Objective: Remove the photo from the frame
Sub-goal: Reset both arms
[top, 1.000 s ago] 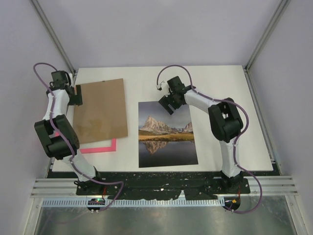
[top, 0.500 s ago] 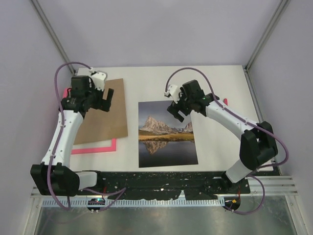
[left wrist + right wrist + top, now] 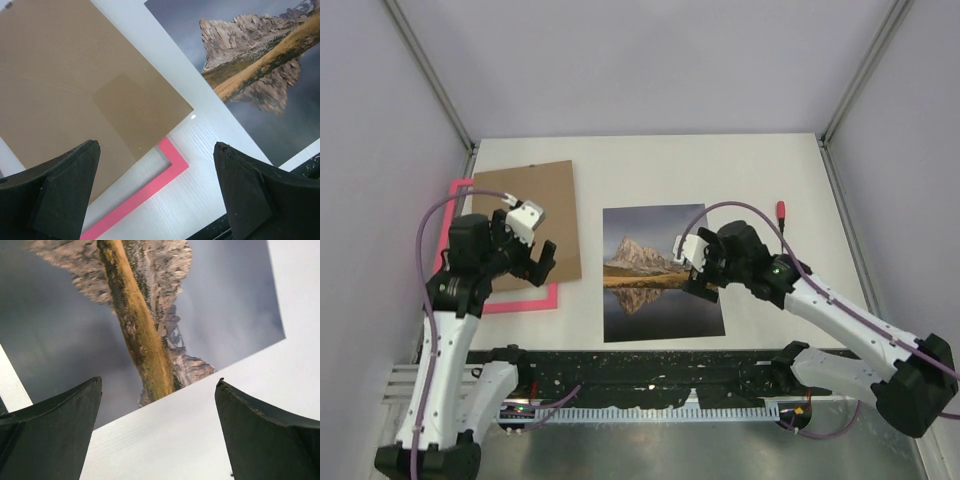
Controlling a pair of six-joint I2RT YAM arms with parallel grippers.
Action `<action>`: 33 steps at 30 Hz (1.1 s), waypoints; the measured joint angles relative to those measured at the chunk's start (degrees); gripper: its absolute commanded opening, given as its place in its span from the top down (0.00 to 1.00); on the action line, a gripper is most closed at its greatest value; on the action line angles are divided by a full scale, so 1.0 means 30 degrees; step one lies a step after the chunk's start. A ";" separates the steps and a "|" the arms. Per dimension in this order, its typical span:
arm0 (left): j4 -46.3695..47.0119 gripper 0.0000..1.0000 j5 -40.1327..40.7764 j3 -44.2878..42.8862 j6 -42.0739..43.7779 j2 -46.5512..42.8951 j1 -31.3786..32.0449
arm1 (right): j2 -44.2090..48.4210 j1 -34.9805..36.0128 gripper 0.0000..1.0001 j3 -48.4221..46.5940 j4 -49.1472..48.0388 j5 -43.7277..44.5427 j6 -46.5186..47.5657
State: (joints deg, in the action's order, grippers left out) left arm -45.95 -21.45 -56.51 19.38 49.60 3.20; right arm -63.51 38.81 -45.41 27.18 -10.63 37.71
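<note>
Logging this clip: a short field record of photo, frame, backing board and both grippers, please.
frame: pink, at the left of the table
backing board: brown, lying on the frame, covering most of it
photo: flat on the table, outside the frame, apart from it
left gripper: jaws open, empty, over the board's near corner
right gripper: jaws open, empty, over the photo's edge

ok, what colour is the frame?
The frame is bright pink; shows best in the left wrist view, sticking out from under the brown backing board.

Backing board hides most of the frame; right gripper covers the right edge of the photo
</note>
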 measured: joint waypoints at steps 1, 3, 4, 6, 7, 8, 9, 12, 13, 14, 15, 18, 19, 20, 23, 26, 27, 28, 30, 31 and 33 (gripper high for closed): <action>0.0000 0.00 -0.0015 0.0466 0.0124 -0.1158 0.0000 | 0.0809 -0.0189 0.01 0.0284 -0.0080 0.0015 0.0000; 0.0058 0.00 0.0029 0.1268 0.0204 -0.3330 0.0000 | 0.2149 -0.0656 0.01 0.0583 -0.0095 0.0160 -0.0080; 0.0087 0.00 0.0175 0.1683 0.0204 -0.4357 0.0000 | 0.2696 -0.1005 0.01 0.0590 -0.0109 0.0299 -0.0182; 0.0080 0.00 0.0495 0.2324 0.0204 -0.6419 0.0000 | 0.3599 -0.2091 0.01 0.0444 -0.0109 0.0350 -0.0685; 0.0095 0.00 0.0707 0.2528 0.0182 -0.7293 0.0000 | 0.3978 -0.2856 0.01 0.0270 -0.0029 0.0277 -0.1027; 0.0102 0.00 0.0838 0.2659 0.0175 -0.7861 0.0000 | 0.4233 -0.3570 0.01 0.0080 0.0000 0.0204 -0.1348; 0.0117 0.00 0.1042 0.2827 0.0124 -0.8473 0.0000 | 0.4561 -0.4758 0.01 -0.0233 0.0066 -0.0029 -0.1843; 0.0080 0.00 0.1319 0.3140 -0.0219 -0.9595 -0.0007 | 0.5632 -0.7584 0.01 -0.1035 0.0066 -0.0182 -0.3279; 0.0080 0.01 0.1348 0.3177 -0.0321 -0.9770 -0.0007 | 0.6084 -0.8291 0.01 -0.1180 0.0015 -0.0087 -0.3752; 0.0080 0.00 0.1377 0.3206 -0.0364 -0.9894 -0.0007 | 0.6470 -0.8692 0.01 -0.1231 0.0000 0.0007 -0.4138; 0.0087 0.00 0.1479 0.3242 -0.0423 -1.0025 -0.0007 | 0.7002 -0.9056 0.01 -0.1239 -0.0015 0.0117 -0.4641; 0.0102 0.00 0.1843 0.3359 -0.0605 -1.0171 -0.0022 | 0.8626 -0.9894 0.01 -0.1071 -0.0117 0.0597 -0.5880; 0.0146 0.00 0.1953 0.3410 -0.0699 -1.0156 -0.0044 | 0.9143 -1.0142 0.01 -0.0882 -0.0291 0.0874 -0.6215; 0.0175 0.00 0.2011 0.3461 -0.0780 -1.0098 -0.0066 | 0.9828 -1.0477 0.01 -0.0525 -0.0495 0.1399 -0.6666; 0.0423 0.00 0.2164 0.3548 -0.0831 -0.9646 -0.0109 | 1.1526 -1.0899 0.01 0.0386 -0.0976 0.3453 -0.7686; 0.1020 0.00 0.2215 0.3774 -0.0845 -0.8808 -0.0240 | 1.2757 -1.0943 0.01 0.1115 -0.1348 0.4874 -0.8349; 0.1202 0.00 0.2222 0.3905 -0.0852 -0.8561 -0.0313 | 1.3107 -1.0943 0.01 0.1370 -0.1508 0.5231 -0.8604; 0.1311 0.00 0.2237 0.4051 -0.0874 -0.8408 -0.0372 | 1.3406 -1.0943 0.01 0.1647 -0.1690 0.5559 -0.8808; 0.1428 0.00 0.2237 0.4510 -0.0903 -0.8247 -0.0510 | 1.3937 -1.0943 0.01 0.2120 -0.1960 0.6069 -0.9209; 0.1443 0.00 0.2237 0.4728 -0.0911 -0.8313 -0.0568 | 1.4156 -1.0943 0.01 0.2302 -0.2047 0.6280 -0.9362; 0.1479 0.00 0.2266 0.5085 -0.0933 -0.8655 -0.0699 | 1.4469 -1.0943 0.01 0.2492 -0.2208 0.6543 -0.9617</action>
State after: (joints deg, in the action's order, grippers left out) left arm -41.52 -14.66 -41.25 16.58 23.64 1.10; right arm -20.10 5.98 -37.93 20.56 8.99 8.86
